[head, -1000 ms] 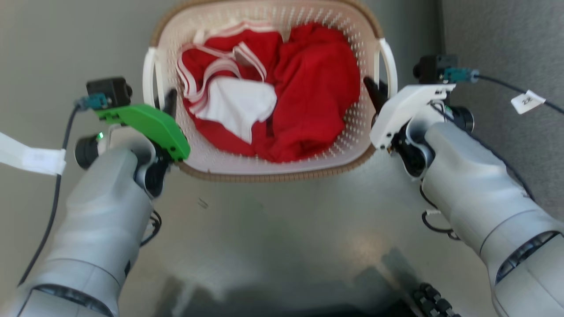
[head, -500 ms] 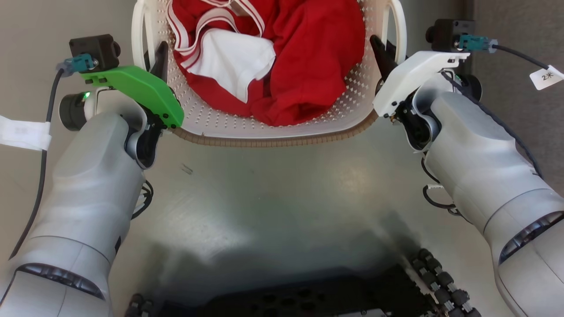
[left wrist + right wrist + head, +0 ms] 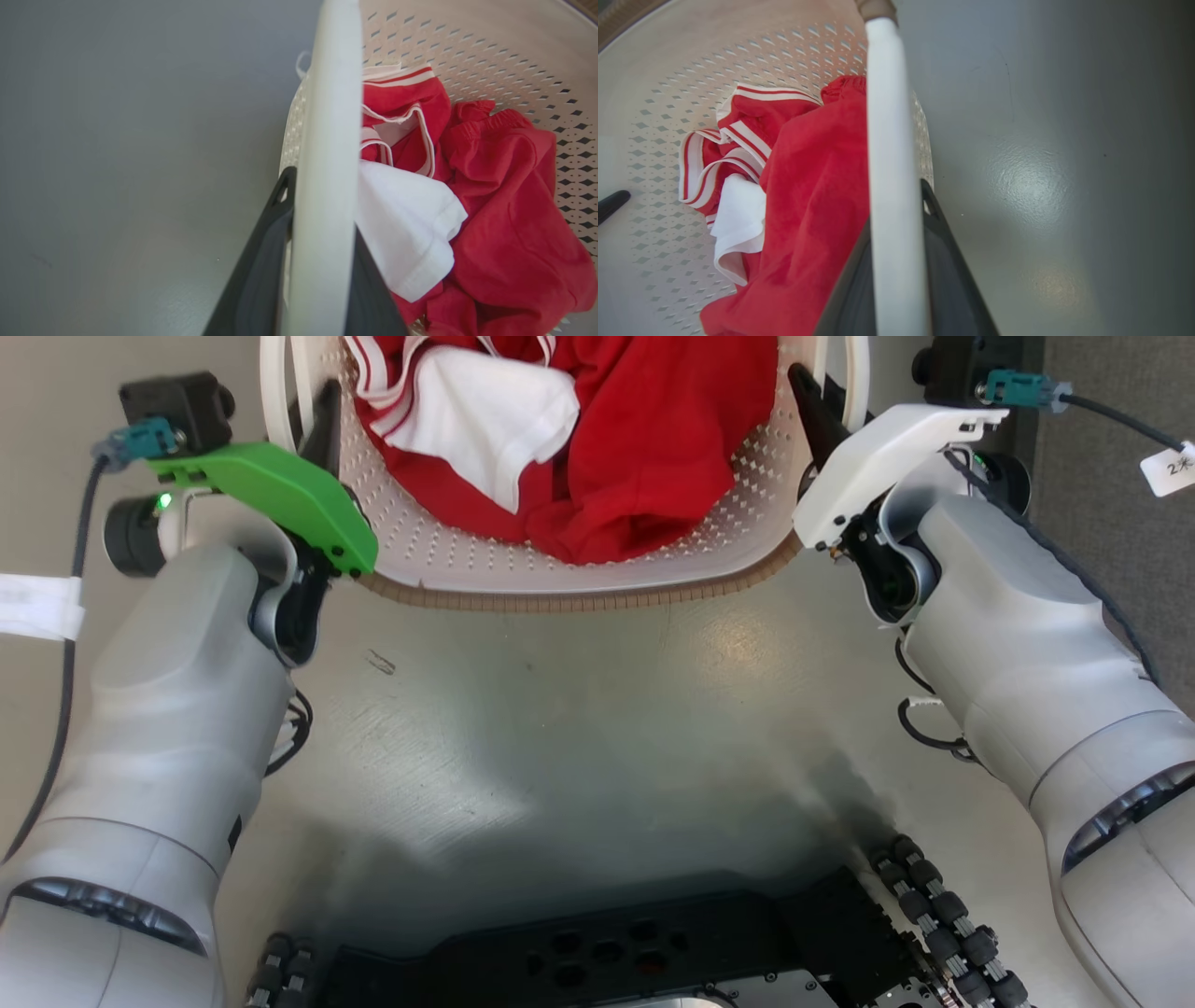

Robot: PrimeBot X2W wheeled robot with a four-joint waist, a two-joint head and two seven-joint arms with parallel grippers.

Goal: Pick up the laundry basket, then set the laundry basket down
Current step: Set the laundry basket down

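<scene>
The laundry basket [image 3: 560, 599] is cream-white and perforated with a brown woven-look rim, and the top edge of the head view cuts it off. Red clothes [image 3: 653, 448] and a white garment [image 3: 495, 420] lie inside. My left gripper [image 3: 322, 425], under its green housing, is shut on the left white handle [image 3: 273, 392]. My right gripper [image 3: 812, 411], under its white housing, is shut on the right handle [image 3: 854, 373]. In the left wrist view my left gripper [image 3: 322, 210] has dark fingers [image 3: 261, 261] on both sides of the handle [image 3: 331, 116]. The right wrist view shows my right gripper [image 3: 894, 219] clamping the handle [image 3: 887, 116] the same way.
Glossy grey floor [image 3: 579, 728] spreads below the basket. My black base [image 3: 597, 952] with roller wheels [image 3: 934, 905] fills the bottom edge. A darker grey carpet [image 3: 1111, 523] runs along the right side. Tagged cables [image 3: 1172, 467] hang from both wrists.
The head camera has shifted, bringing my base into view. Basket and both grippers sit higher in the picture and further apart, with the grips on the handles unchanged.
</scene>
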